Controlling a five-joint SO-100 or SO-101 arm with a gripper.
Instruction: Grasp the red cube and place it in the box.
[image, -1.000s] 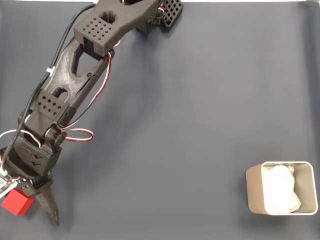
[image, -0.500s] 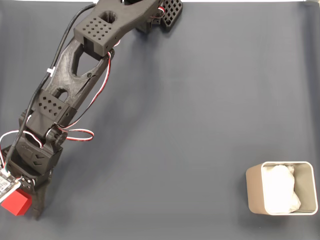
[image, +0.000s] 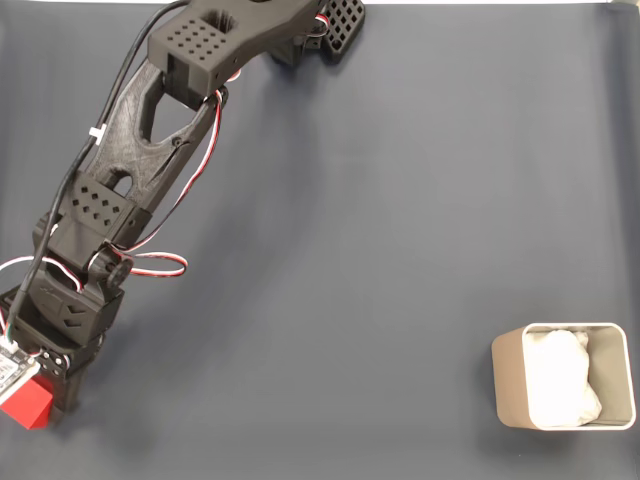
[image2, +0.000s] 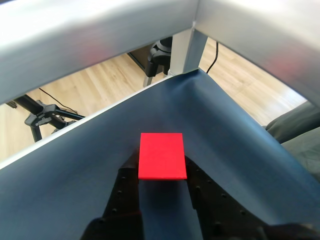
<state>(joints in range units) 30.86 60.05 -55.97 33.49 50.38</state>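
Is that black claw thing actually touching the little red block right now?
Touching. In the wrist view the red cube sits wedged between the gripper fingers, both black pads pressed against its sides with no gap.

In the fixed view, the arm (image: 110, 200) covers part of the cube (image: 27, 405) at lower left, and the fingertips cannot be made out there. The arm's base is cut off at the top edge. In the wrist view, the cube (image2: 161, 155) hides the fingertips; metal bars (image2: 100, 30) across the top are blurred.
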